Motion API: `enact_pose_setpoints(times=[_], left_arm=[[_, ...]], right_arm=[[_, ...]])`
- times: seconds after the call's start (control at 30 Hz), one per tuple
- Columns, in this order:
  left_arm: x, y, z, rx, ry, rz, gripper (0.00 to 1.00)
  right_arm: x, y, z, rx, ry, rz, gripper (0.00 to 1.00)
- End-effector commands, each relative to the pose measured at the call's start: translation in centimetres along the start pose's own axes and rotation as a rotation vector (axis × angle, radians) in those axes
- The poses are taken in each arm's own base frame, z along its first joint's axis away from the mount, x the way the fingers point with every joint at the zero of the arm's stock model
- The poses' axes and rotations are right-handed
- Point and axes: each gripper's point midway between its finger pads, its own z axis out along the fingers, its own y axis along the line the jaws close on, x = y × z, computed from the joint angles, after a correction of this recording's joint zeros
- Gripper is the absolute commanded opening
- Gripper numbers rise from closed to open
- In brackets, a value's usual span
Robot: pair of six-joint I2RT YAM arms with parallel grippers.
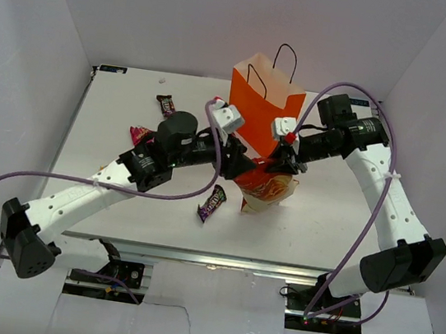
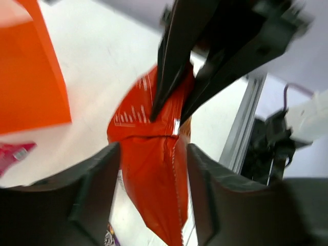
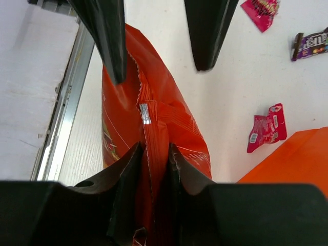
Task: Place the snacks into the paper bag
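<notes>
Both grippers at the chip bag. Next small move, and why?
Probably back the left gripper away from the chip bag. Its jaws stand open on either side of the bag, while the right gripper pinches the bag's back seam. With the left clear, the right could lift it toward the paper bag.

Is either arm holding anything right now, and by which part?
The right gripper pinches the chip bag by its raised centre seam; the left gripper is open, holding nothing.

Lab: white walls (image 1: 33, 41), aluminium rail (image 3: 64, 102)
</notes>
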Motion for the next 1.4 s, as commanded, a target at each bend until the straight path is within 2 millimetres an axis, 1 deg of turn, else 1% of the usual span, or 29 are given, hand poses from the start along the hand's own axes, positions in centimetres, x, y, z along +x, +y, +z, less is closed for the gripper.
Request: enact_pose_setpoints(times=[0.0,0.03,0.07,0.23,0.3,0.33,0.37,0.4,0.43,0.47,0.5,0.53,0.57,0.6,0.67,0.7,0.73,0.77,0.8,0.83,0.87,0.9,0.97,1.0,1.1,1.2,1.3,1.33,1.37], left_arm=[[-8.1,-1.2,-4.2,-0.040,-0.298,0.032,0.67],[-8.9,-1.1,-4.8,-0.060,-0.334,0.023,0.71],[-9.2,-1.0,-5.2,-0.070,-0.356,0.023,0.72],[-11.5,-0.6,-8.2,-0.145,-0.457,0.022,0.73],[-11.8,0.4,-9.2,-0.213,-0.490,0.013,0.73],[-12.4,0.4,-10.4,-0.231,-0.523,0.013,0.73],[-12.8,1.5,-11.4,-0.309,-0.555,0.000,0.73],[-12.6,2.0,-12.0,-0.339,-0.570,-0.003,0.73],[-12.6,2.3,-12.8,-0.370,-0.590,-0.007,0.73],[-13.1,2.3,-14.5,-0.395,-0.632,-0.013,0.73],[-13.3,3.0,-15.7,-0.450,-0.665,-0.024,0.73],[-12.6,3.5,-16.1,-0.477,-0.666,-0.028,0.73],[-12.8,3.4,-17.6,-0.497,-0.699,-0.030,0.73],[-12.3,4.2,-18.3,-0.552,-0.703,-0.044,0.75],[-10.9,4.9,-18.7,-0.592,-0.686,-0.052,0.77],[-10.2,5.2,-19.2,-0.616,-0.680,-0.064,0.78],[-9.2,5.5,-18.9,-0.624,-0.655,-0.070,0.79],[-8.6,5.6,-18.7,-0.626,-0.643,-0.074,0.79],[-7.8,5.8,-18.4,-0.625,-0.620,-0.091,0.79],[-7.2,5.9,-18.0,-0.624,-0.601,-0.100,0.80],[-6.5,6.0,-17.5,-0.620,-0.586,-0.108,0.80],[-5.4,6.2,-16.8,-0.621,-0.544,-0.118,0.80],[-4.4,6.2,-15.9,-0.598,-0.526,-0.150,0.81],[-4.1,6.2,-15.6,-0.592,-0.521,-0.157,0.80],[-2.7,6.1,-14.3,-0.562,-0.494,-0.191,0.81],[-2.0,5.9,-13.1,-0.532,-0.478,-0.217,0.81],[-1.0,6.1,-12.2,-0.525,-0.445,-0.239,0.81],[-0.7,6.0,-12.1,-0.522,-0.439,-0.242,0.81],[-0.6,6.1,-11.9,-0.518,-0.435,-0.249,0.81]], right_arm=[[-4.4,-0.4,-1.1,0.062,-0.113,-0.048,0.08],[-5.1,-0.3,-1.3,0.070,-0.129,-0.056,0.08],[-5.4,-0.3,-1.4,0.078,-0.139,-0.034,0.08],[-8.1,-1.7,-2.5,0.149,-0.201,-0.048,0.08],[-8.9,-2.2,-2.9,0.174,-0.218,-0.021,0.08],[-9.9,-3.0,-3.5,0.205,-0.230,-0.051,0.08],[-10.6,-3.3,-3.9,0.220,-0.242,-0.051,0.08],[-11.3,-3.5,-4.3,0.231,-0.259,-0.004,0.08],[-12.4,-4.6,-5.0,0.274,-0.276,-0.025,0.08],[-14.0,-5.1,-6.0,0.303,-0.300,-0.047,0.08],[-15.0,-5.5,-6.7,0.327,-0.318,-0.051,0.08],[-15.7,-6.3,-7.4,0.358,-0.338,0.006,0.08],[-18.0,-7.1,-8.9,0.407,-0.378,-0.047,0.08],[-18.9,-7.6,-9.7,0.430,-0.400,-0.049,0.08],[-21.4,-8.7,-11.6,0.484,-0.470,-0.059,0.08],[-21.9,-9.5,-12.4,0.517,-0.492,-0.054,0.08],[-22.7,-10.0,-13.0,0.536,-0.520,-0.054,0.08],[-24.8,-10.1,-14.4,0.562,-0.579,-0.073,0.08],[-24.9,-11.6,-15.1,0.597,-0.604,-0.043,0.08],[-25.6,-12.2,-15.8,0.616,-0.630,-0.043,0.08],[-28.0,-11.9,-17.4,0.639,-0.690,-0.082,0.08],[-27.8,-13.8,-18.2,0.687,-0.713,-0.055,0.08],[-29.1,-14.7,-20.0,0.730,-0.783,-0.051,0.08],[-29.6,-15.6,-20.9,0.773,-0.814,-0.055,0.08],[-29.8,-17.6,-22.4,0.872,-0.860,-0.066,0.08],[-28.1,-19.9,-23.0,0.957,-0.852,-0.049,0.08],[-25.4,-21.6,-22.4,0.974,-0.822,0.009,0.08],[-23.5,-22.5,-21.4,0.973,-0.797,0.049,0.08],[-22.9,-22.4,-21.4,0.986,-0.787,0.054,0.08]])
